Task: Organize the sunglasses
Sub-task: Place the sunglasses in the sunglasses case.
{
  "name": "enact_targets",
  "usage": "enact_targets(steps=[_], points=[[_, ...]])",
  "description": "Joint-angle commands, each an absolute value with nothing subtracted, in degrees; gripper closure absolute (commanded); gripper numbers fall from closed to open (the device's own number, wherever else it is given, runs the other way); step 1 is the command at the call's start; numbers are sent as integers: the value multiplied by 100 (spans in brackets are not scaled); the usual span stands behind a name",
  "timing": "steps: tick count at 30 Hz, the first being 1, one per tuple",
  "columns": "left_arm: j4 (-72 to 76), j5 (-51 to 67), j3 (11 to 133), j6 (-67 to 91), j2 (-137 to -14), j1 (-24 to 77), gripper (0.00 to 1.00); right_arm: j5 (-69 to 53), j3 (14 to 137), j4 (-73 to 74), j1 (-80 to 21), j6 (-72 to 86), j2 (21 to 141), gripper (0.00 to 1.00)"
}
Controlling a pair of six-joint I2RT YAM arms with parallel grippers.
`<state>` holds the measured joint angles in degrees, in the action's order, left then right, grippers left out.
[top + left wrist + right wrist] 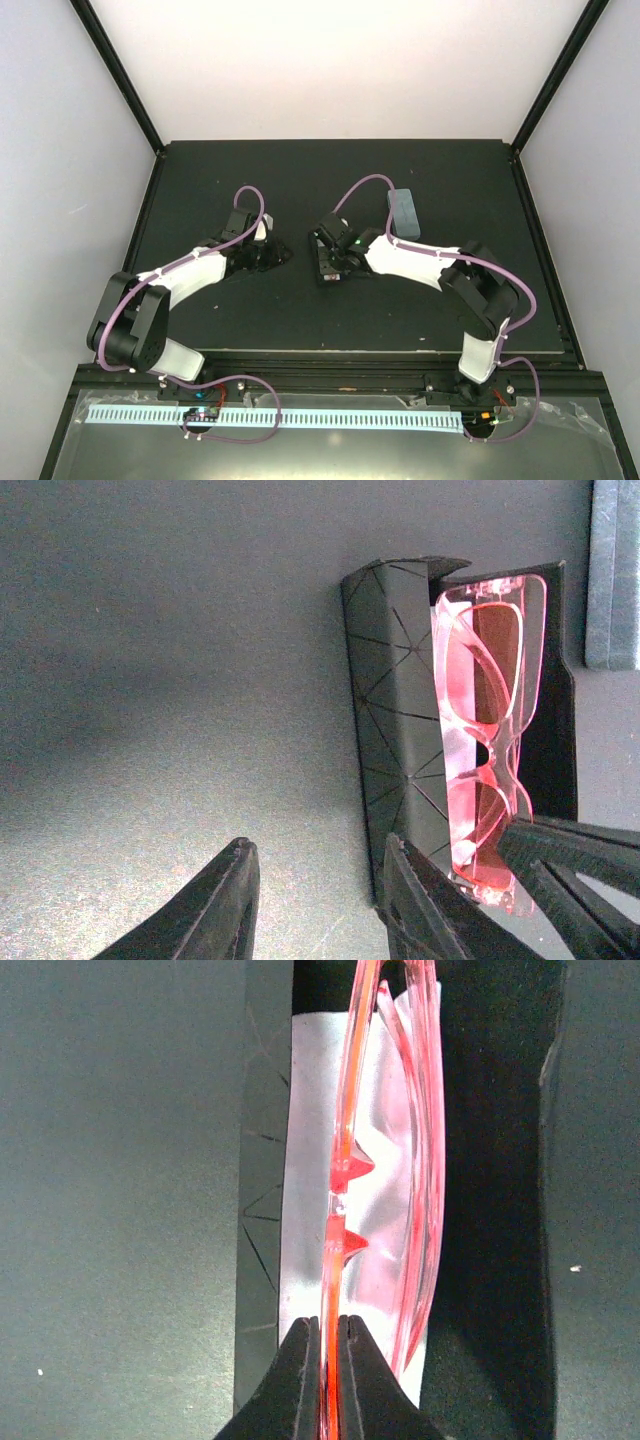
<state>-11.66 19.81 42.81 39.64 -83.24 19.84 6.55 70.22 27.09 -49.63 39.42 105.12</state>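
The red sunglasses [490,730] lie folded in an open black case [395,700]. In the right wrist view my right gripper [327,1345] is shut on the red frame [345,1160], above a pale cloth [305,1140] that lines the case. My right gripper's fingers [575,855] also show in the left wrist view, on the near end of the glasses. My left gripper [320,845] is open, with one finger [415,900] short of the case's outer wall and the other over bare mat. In the top view the left gripper [272,255] and right gripper [330,268] are apart mid-table. The black sunglasses are out of view.
A pale blue oblong case [403,208] lies behind the right gripper; it also shows in the left wrist view [612,570]. The black mat [420,310] ends at raised black frame rails on all sides but the back. Purple cables loop above both arms.
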Motion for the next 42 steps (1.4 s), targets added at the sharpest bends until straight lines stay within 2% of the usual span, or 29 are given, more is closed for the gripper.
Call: enact_targets(steps=[1,13,19,23,27,33,42], points=[[-1126,2206,4297,3911,-8371,1943,66,-9,6821,2079,-4775,3856,10272,99],[-1077,2344,4324,3899,-8516,1951,66,-1095,6579,1780,-4570,3773,10458,98],[-1047,2419,4348,3885,-8603,1958,66,-437,6638,2051,-4535,3660,10205,76],[-1029,2483,4387,3868,-8709,1960,66,-11,6762,2275,-4534,3593,10129,71],[-979,2591,4433,3867,-8824,1983,66,78,6949,2456,-4532,3454,10324,75],[-831,2875,4493,3869,-9073,2068,65,119,7239,2546,-4534,3285,10639,89],[-253,3459,4470,4009,-9422,2200,59,-37,7221,2505,-4527,3199,10842,90]])
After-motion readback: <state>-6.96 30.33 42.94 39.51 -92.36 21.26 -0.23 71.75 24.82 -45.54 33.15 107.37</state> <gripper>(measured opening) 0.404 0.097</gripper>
